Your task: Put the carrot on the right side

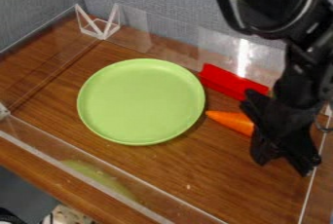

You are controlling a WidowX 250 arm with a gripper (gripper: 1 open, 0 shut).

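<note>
One view is all there is, looking down at an angle onto a wooden counter (53,82) boxed in by clear walls. A round green plate (140,99) lies flat near the middle. Just beyond its right rim a red block (224,77) rests on the wood, and in front of that block lies the carrot (232,122), on the counter close beside the plate's right edge but apart from it. Only its orange body shows; the end toward the arm is hidden, so the stem cannot be made out.

The black arm comes in from the upper right and points down, with the gripper (283,150) low over the wood at the right edge of the picture. Its jaws are dark against a dark body and hard to separate by eye; they read as spread apart, with nothing orange between them, so the carrot appears not to be held.

The relation that matters: the carrot lies to the left of the jaws, toward the plate, very near them or partly behind the arm. Its long axis runs roughly left to right, the visible tip pointing at the plate. With a single arm, any further grasp would likely mean reaching back leftward and closing across that axis. Whether the carrot already counts as placed on the right is a judgement; it does sit right of the plate.
</note>
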